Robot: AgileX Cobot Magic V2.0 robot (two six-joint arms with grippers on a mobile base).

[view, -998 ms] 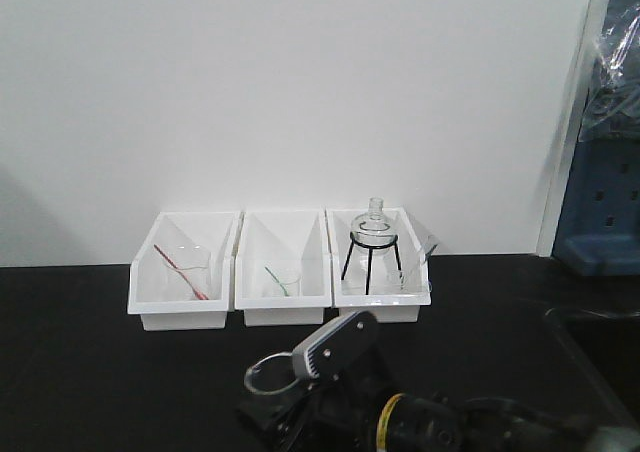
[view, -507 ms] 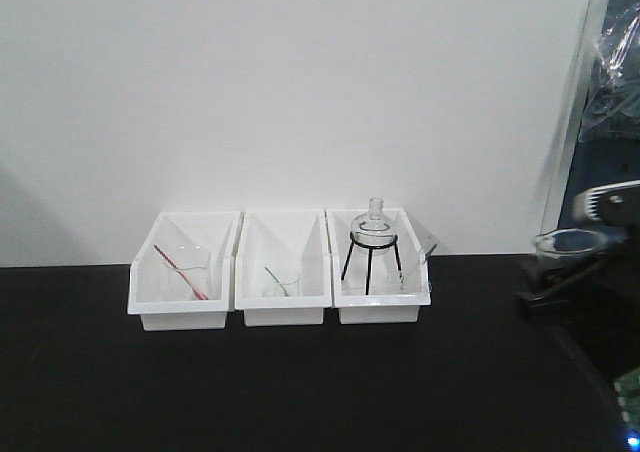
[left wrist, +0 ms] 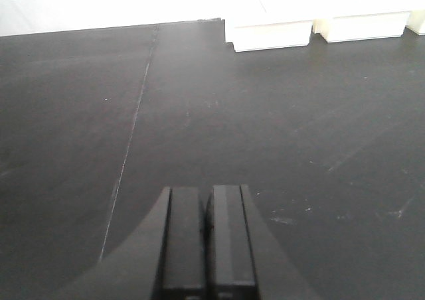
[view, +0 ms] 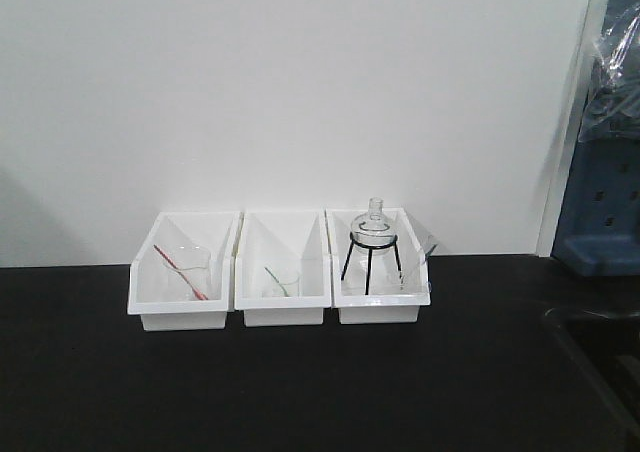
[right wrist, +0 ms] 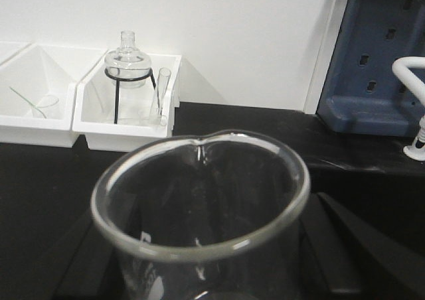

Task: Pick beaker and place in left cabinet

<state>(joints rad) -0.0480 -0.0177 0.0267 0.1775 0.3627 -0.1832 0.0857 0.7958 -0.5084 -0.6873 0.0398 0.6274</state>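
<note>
**Beaker in the right claw, cabinet not yet in sight**

The right gripper [right wrist: 206, 273] pinched the small clear glass beaker with the pour-lip rim [right wrist: 199, 200]. Its dark jaws flanked the glass on either side and held it upright, off the black tabletop [left wrist: 279, 114]. The left gripper [left wrist: 207, 240] hung low over that tabletop, pressed together on nothing. Farther off, against the white wall, stood the row of white plastic bins [view: 283, 314]. The rightmost bin held a round-bellied glass flask on a black tripod [right wrist: 127, 58]. At the far right rose a blue slotted panel [right wrist: 378, 61].

The pick looked done and the carry was in hand. The light grey left cabinet showed in no view. The next move therefore called for swinging the beaker over to it, level and firmly gripped since the glass is slick. It would then need setting flat on a shelf before the jaws let go.

In the front view a second earlier, claw and beaker had sat low at near centre. Half a second earlier they were at the right edge, and at this moment they were out of that view altogether. The bins and flask had not shifted.
</note>
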